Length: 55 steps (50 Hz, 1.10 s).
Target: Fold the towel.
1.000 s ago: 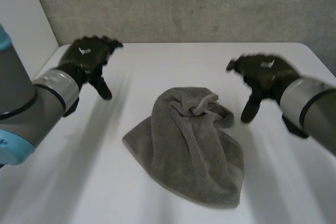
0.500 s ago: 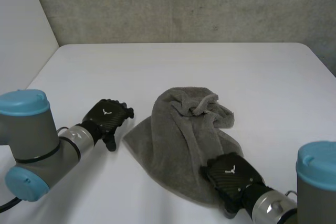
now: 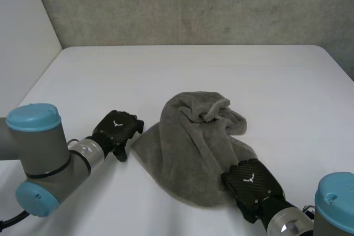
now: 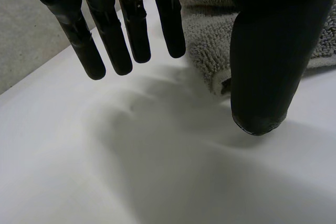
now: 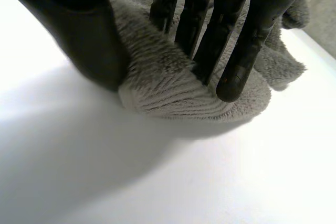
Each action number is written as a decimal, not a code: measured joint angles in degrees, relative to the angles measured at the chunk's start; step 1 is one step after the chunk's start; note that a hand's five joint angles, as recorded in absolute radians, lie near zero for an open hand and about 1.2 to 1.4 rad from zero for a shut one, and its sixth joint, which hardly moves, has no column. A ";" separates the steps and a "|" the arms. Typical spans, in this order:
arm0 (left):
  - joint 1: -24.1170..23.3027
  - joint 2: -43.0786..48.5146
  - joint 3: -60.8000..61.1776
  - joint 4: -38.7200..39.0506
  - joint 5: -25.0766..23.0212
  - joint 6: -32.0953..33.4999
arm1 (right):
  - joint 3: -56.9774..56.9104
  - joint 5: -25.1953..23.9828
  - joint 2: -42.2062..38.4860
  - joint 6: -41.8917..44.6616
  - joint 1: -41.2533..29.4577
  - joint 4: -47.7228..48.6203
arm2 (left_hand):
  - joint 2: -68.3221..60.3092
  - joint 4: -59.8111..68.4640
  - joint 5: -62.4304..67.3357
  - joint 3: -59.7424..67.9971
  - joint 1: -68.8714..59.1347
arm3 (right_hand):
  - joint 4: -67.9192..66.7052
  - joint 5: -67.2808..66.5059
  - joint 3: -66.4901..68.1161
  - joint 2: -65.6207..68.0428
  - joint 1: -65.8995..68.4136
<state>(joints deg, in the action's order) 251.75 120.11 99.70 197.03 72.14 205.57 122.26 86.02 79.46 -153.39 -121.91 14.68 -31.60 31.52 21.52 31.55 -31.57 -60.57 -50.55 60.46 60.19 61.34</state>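
We see the grey towel (image 3: 191, 147) lying crumpled in a loose heap near the middle of the white table (image 3: 182, 67), bunched into a knot at its far end and spreading wider toward the near edge. The left hand (image 3: 116, 127) sits low just beside the towel's left corner. In its wrist view its fingers (image 4: 105, 40) are straight and spread above bare table, grasping nothing, with the corner of the cloth between them and the thumb. The right hand (image 3: 251, 182) rests on the towel's near right corner. Its straight fingers (image 5: 210, 40) press down on the pile, released rather than clenched. The thumb seems to touch the rolled rim, though we cannot be sure.
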 measured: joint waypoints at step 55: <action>-6.34 1.82 -2.86 3.63 -0.99 -7.92 | -2.71 3.12 2.25 -6.30 5.62 5.08 | -18.29 18.02 18.02 18.29 -18.24 | -16.11 -16.27 14.92 15.68 15.34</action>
<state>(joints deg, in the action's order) 245.41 121.93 96.84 200.66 71.15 197.65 119.55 89.15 81.71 -159.70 -116.29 19.76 -49.88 49.54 39.54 49.84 -49.82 -76.68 -66.82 75.38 75.87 76.68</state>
